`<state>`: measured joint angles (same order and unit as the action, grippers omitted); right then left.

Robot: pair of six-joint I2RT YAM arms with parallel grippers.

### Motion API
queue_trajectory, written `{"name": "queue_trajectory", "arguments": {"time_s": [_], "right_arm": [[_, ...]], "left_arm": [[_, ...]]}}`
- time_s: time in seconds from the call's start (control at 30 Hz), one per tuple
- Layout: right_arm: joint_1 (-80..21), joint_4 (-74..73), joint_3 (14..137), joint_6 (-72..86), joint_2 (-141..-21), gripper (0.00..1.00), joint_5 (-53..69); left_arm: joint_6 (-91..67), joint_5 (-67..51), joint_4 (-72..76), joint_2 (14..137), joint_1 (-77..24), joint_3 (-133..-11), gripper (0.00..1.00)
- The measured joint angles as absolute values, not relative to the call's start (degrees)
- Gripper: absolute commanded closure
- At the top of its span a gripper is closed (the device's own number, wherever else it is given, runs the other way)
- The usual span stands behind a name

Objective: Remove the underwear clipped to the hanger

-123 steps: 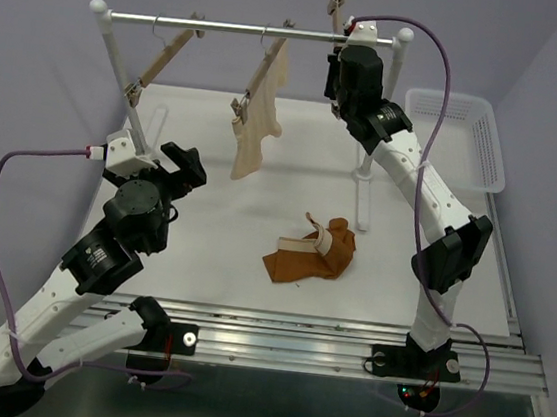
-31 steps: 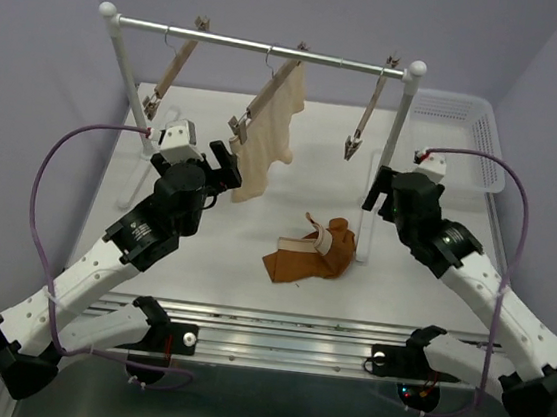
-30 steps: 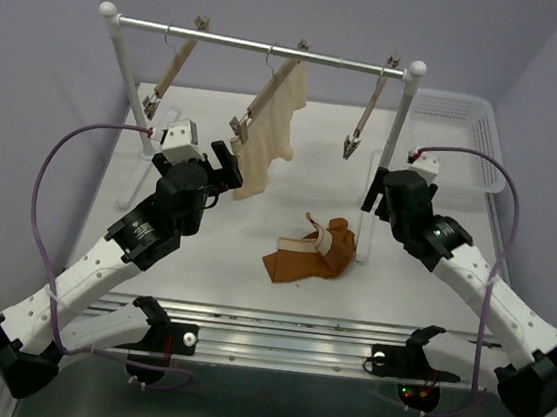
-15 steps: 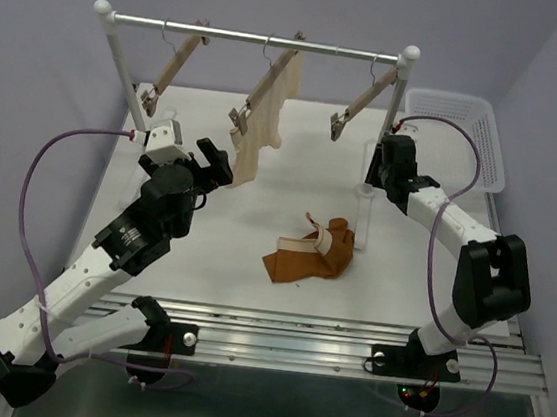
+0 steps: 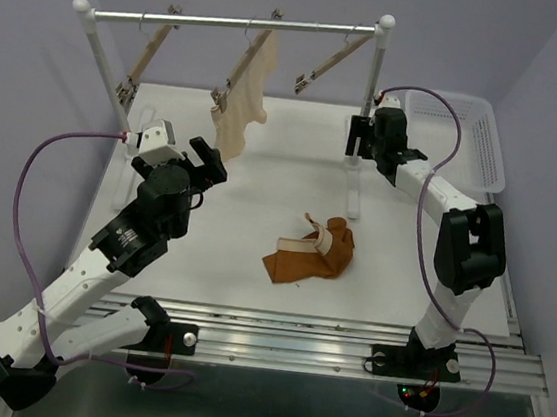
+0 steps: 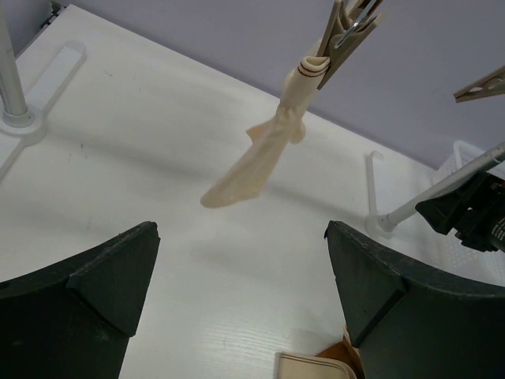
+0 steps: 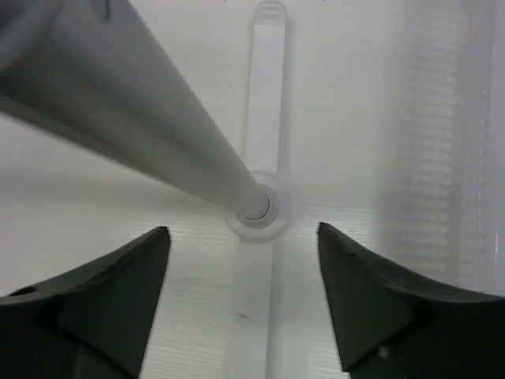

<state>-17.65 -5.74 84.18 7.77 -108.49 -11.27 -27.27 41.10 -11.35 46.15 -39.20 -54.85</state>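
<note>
Underwear lies crumpled (unclipped) — long axis near-left to far-right.

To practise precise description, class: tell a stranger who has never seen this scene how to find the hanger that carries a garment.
Find the metal rail standing across the far side of the white table, with three wooden clip hangers hooked on it. Take the middle hanger: unlike the bare left hanger and right hanger, it has a pale cream garment hanging from its clip.
</note>
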Motion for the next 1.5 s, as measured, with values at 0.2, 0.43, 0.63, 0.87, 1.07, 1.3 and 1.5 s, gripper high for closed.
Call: {"name": "queue_trajectory", "arguments": {"time_s": [0.2,0.43,0.63,0.87,1.07,1.3,1.5], "right_arm": [[-17.7,-9.1,70.9,11.4,-94.7,0.0,-7.4],[-30.3,-17.7,59.6,14.6,-81.0,0.0,-4.1],[-38.6,-22.3,54.6,17.8,-87.3,0.41,-2.9],[-38.6,-28.1,58.0,21.6,-94.1,0.99,-11.6],[-32.1,-30.3,66.7,22.7,-86.6,0.99,-19.1],[-9.1,-28.8,83.0,20.5,-86.0,0.99,-26.5],[2.3,-24.9,101.1,16.6,-95.1,0.99,-23.7]], "left_arm": [[-28.0,41.2,-12.4,45.5,-38.9,-54.8,0.01],[-28.3,41.1,-12.5,45.6,-38.5,-54.8,0.01],[-28.4,39.8,-12.5,47.2,-38.1,-54.8,0.01],[-28.8,38.6,-12.9,48.7,-37.8,-54.8,0.01],[-29.5,38.4,-13.1,48.2,-37.7,-54.8,0.01],[-29.9,39.3,-13.1,46.2,-37.2,-54.8,0.01],[-30.6,40.0,-13.8,44.6,-37.0,-54.9,0.01]]}}
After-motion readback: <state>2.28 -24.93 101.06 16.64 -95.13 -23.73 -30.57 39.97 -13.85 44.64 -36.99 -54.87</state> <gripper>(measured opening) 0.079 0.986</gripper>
